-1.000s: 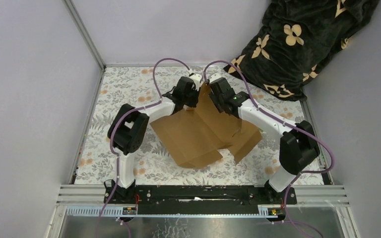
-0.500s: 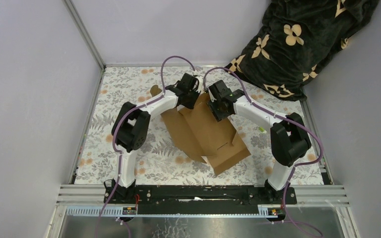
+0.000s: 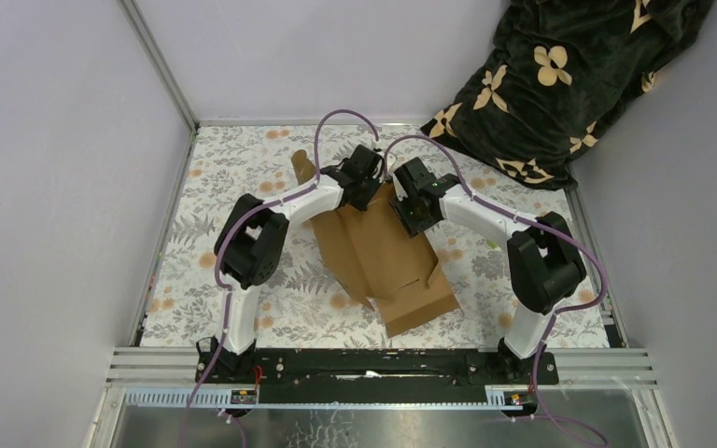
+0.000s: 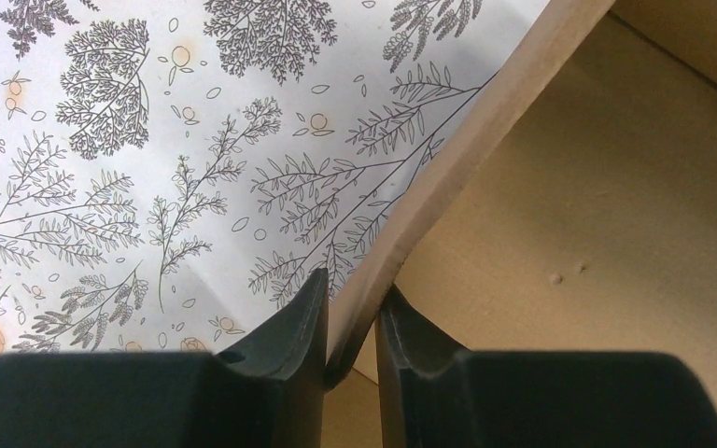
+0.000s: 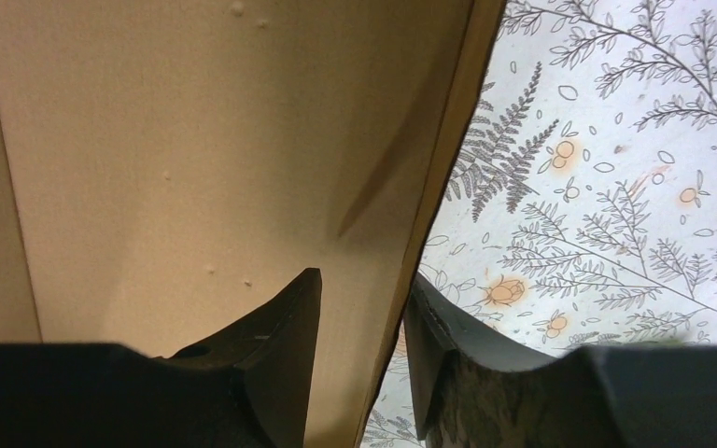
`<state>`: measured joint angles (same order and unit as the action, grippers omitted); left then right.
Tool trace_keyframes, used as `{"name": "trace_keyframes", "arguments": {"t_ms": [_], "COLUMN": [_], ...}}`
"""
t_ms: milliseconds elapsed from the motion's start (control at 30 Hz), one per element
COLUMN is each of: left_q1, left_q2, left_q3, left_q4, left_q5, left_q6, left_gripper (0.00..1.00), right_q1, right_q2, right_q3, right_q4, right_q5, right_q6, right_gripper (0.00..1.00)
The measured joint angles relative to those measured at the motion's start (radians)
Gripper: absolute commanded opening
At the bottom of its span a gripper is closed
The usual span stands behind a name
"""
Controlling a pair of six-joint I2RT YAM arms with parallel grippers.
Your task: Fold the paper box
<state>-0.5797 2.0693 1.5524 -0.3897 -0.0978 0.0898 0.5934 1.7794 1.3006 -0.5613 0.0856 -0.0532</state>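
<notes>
One plain brown corrugated cardboard box (image 3: pixel 387 252) seen at centre of top view, partly folded, lower end lying on floral-printed tabletop (image 3: pixel 215 159). Raised panel edge at box's upper left is pinched by left pincer (image 4: pixel 350 299); edge at upper right is between fingers of right pincer (image 5: pixel 362 285), which is still partly open.

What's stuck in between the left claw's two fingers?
The thin edge of the paper box. The left claw pinches it from both sides, as the left wrist view shows.
</notes>
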Motion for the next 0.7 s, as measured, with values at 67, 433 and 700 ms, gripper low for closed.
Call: {"name": "trace_keyframes", "arguments": {"t_ms": [67,433,700], "left_q1": [-0.006,-0.01,-0.006], "left_q2": [0.0,0.006,0.031], "left_q3": [-0.004,-0.008,-0.005], "left_q4": [0.001,0.003,0.026], "left_q5": [-0.014,-0.052,-0.081], "left_q6": [0.01,0.019,0.018], "left_gripper": [0.25,0.26,0.26], "right_q1": [0.0,0.001,0.0], "right_q2": [0.0,-0.018,-0.087], "right_q3": [-0.013,-0.025,0.002], "right_q4": [0.006,0.049,0.067], "right_q5": [-0.006,-0.007,0.075], "right_q6": [0.001,0.053,0.125], "right_gripper": [0.49,0.98,0.96]}}
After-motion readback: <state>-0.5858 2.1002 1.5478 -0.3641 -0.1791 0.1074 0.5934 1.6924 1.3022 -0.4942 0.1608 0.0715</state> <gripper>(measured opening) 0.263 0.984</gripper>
